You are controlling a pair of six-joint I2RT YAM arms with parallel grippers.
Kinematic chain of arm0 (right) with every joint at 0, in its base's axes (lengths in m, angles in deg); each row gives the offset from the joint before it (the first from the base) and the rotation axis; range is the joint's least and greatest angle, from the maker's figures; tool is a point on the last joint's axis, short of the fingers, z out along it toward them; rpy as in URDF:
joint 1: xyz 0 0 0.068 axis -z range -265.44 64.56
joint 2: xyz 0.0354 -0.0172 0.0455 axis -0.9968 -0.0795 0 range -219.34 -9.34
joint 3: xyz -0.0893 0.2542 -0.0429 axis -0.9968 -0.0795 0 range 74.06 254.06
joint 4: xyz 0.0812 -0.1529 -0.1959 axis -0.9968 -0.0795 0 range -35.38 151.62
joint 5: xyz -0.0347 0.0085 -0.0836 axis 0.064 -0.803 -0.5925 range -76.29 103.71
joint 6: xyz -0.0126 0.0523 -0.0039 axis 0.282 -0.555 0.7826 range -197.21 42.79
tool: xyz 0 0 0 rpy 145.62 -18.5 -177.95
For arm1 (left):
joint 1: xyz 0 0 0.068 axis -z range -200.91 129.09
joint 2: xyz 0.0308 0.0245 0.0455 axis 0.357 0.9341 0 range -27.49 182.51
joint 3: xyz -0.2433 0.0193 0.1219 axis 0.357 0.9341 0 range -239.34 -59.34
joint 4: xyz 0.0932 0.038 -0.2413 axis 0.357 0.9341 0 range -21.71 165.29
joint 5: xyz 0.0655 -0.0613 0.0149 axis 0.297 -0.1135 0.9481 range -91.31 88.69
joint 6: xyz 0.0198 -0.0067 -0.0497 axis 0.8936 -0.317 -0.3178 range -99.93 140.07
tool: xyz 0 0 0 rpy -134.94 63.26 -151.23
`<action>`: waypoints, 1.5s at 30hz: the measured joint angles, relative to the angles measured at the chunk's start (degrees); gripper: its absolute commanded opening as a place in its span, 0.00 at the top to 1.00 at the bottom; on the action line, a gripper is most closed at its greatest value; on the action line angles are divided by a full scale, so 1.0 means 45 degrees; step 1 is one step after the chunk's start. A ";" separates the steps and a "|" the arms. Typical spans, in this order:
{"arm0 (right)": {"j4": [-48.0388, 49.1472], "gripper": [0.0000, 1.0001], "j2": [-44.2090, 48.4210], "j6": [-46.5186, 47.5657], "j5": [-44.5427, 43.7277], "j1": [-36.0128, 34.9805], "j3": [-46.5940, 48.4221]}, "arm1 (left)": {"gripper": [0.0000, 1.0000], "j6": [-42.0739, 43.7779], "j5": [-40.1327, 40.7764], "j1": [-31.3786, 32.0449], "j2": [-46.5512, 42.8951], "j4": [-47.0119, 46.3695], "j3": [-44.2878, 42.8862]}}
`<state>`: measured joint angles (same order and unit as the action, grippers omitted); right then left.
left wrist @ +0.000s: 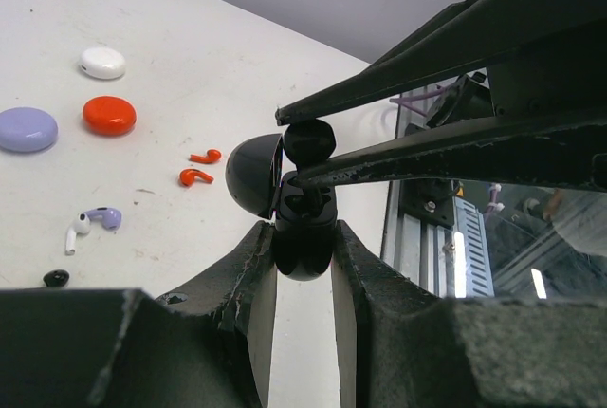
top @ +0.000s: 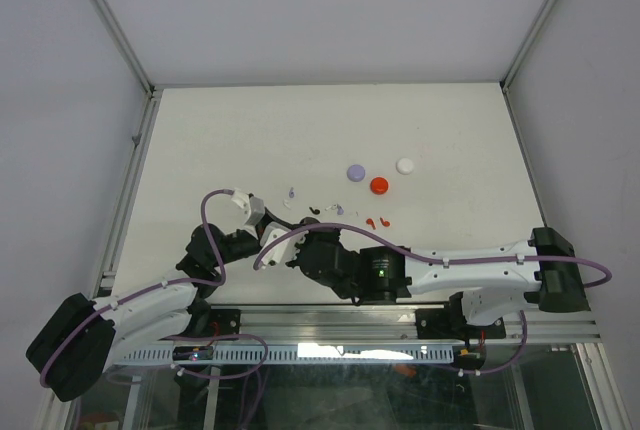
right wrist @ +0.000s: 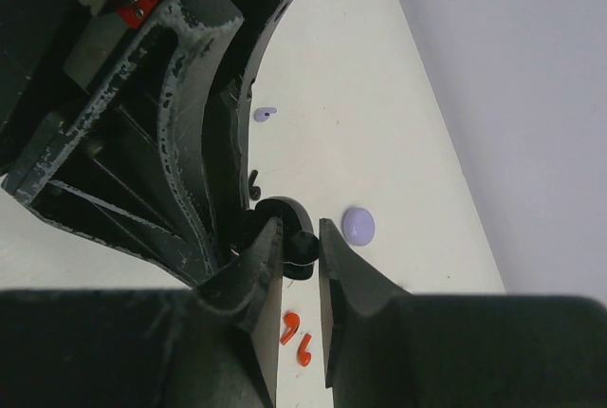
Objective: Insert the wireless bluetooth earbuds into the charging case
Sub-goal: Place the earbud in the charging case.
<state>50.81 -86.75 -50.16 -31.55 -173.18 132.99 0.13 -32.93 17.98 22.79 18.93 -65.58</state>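
Observation:
My left gripper (left wrist: 303, 237) is shut on the open black charging case (left wrist: 305, 249), with its lid (left wrist: 250, 176) swung left. My right gripper (right wrist: 299, 242) is shut on a black earbud (right wrist: 303, 246) and holds it right at the case's mouth; the bud also shows in the left wrist view (left wrist: 308, 139). In the top view the two grippers meet near the table's front middle (top: 300, 250). On the table lie two red earbuds (left wrist: 196, 167), two white buds (left wrist: 74, 233), two lavender buds (left wrist: 105, 216) and another black bud (left wrist: 55, 278).
Three closed round cases lie farther out: lavender (top: 355, 172), red (top: 379, 185), white (top: 405, 165). The aluminium rail (top: 330, 322) runs along the table's near edge. The enclosure frame and walls border the table (top: 250, 130) on the left, right and back.

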 measured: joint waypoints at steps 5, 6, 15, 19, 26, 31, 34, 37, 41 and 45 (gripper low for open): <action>-0.0277 0.81 0.0000 -0.0185 0.0107 0.0015 0.0068 | 1.00 0.0015 -0.0068 0.0000 0.0102 -0.0005 0.0000; -0.0335 0.79 0.0000 -0.0199 0.0121 0.0015 0.0083 | 1.00 0.0019 -0.0078 0.0000 0.0117 -0.0005 0.0000; -0.0534 0.73 -0.0005 -0.0243 0.0554 0.0063 0.0155 | 1.00 0.0039 -0.0189 0.0005 0.0291 -0.0073 0.0000; -0.0510 0.71 0.0000 -0.0335 0.0879 0.0015 0.0189 | 1.00 0.0078 -0.0087 0.0000 0.0330 -0.0287 0.0000; -0.0384 0.66 0.0204 -0.0418 0.0908 0.0083 0.0189 | 1.00 0.0155 -0.0058 0.0000 0.0355 -0.0665 0.0000; -0.0267 0.57 0.0369 -0.0763 0.1005 0.0301 0.0189 | 1.00 0.0287 0.0039 0.0000 0.0418 -0.0962 0.0005; -0.0253 0.53 0.0544 -0.1151 0.1341 0.0588 0.0189 | 1.00 0.0345 0.0160 0.0000 0.0427 -0.1103 0.0058; -0.0257 0.48 0.0874 -0.1647 0.1923 0.0918 0.0189 | 1.00 0.0437 0.0355 0.0000 0.0427 -0.1394 0.0107; -0.0379 0.46 0.1477 -0.2385 0.3007 0.1336 0.0189 | 1.00 0.0607 0.0719 0.0000 0.0408 -0.1821 0.0112; -0.0559 0.42 0.1719 -0.3113 0.3910 0.1739 0.0233 | 1.00 0.0661 0.0981 0.0000 0.0413 -0.2118 0.0112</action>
<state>48.30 -79.01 -64.17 -13.95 -165.36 134.04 3.10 -28.51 17.98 24.65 9.40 -65.07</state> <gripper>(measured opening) 0.542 0.260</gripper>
